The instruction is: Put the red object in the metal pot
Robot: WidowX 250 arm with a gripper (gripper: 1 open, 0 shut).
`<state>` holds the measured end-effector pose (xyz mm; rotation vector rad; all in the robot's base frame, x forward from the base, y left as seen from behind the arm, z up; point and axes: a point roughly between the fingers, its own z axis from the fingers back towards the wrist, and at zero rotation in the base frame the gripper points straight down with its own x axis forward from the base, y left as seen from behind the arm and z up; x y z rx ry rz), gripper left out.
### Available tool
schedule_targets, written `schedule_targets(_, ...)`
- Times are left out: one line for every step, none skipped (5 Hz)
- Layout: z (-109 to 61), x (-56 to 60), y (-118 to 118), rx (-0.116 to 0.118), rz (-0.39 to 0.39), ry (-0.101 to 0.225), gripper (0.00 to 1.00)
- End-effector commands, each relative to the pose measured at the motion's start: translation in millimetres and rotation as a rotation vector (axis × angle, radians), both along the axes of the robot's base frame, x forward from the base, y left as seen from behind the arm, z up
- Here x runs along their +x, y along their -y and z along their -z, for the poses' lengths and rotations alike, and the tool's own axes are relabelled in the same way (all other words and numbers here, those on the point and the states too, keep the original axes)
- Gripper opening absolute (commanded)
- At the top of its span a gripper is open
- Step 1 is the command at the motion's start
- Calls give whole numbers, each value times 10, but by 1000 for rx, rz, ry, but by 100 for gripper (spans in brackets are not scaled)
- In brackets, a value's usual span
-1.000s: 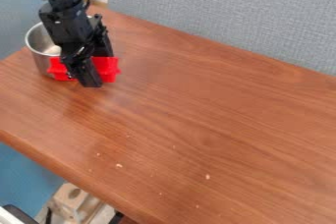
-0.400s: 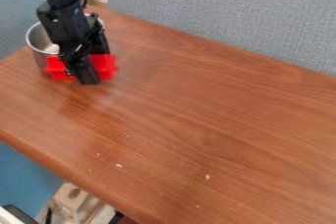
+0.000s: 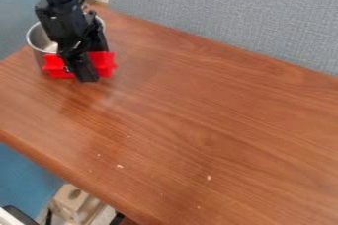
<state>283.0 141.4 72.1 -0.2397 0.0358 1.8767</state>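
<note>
The red object (image 3: 54,64) is a bright red elongated block at the far left of the wooden table, and my black gripper (image 3: 85,72) is shut on its middle, pointing nearly straight down. Red shows on both sides of the fingers. Whether the block rests on the wood or hangs just above it I cannot tell. Directly behind it, toward the table's back left corner, stands the metal pot (image 3: 40,39), a small shiny silver pot partly hidden by the arm.
The wooden table (image 3: 199,111) stretches right and toward the camera, with its front edge running diagonally at the lower left. A blue-grey wall rises behind. Some white equipment (image 3: 73,209) sits below the table edge.
The gripper with the red object has shifted very slightly up and to the left, toward the pot. The grip stays shut.
</note>
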Motion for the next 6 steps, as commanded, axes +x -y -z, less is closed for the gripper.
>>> schedule_targets(-162,50,-115,28,-27,42,0)
schedule_targets(-170,53,-132,26,-38,39,0)
schedule_targets(-176,55,-149,23,-50,37,0)
schedule_targets(-184,57,-164,21,-60,34,0)
schedule_targets(-191,59,-180,19,-70,32,0)
schedule_targets(-197,60,-196,17,-80,30,0)
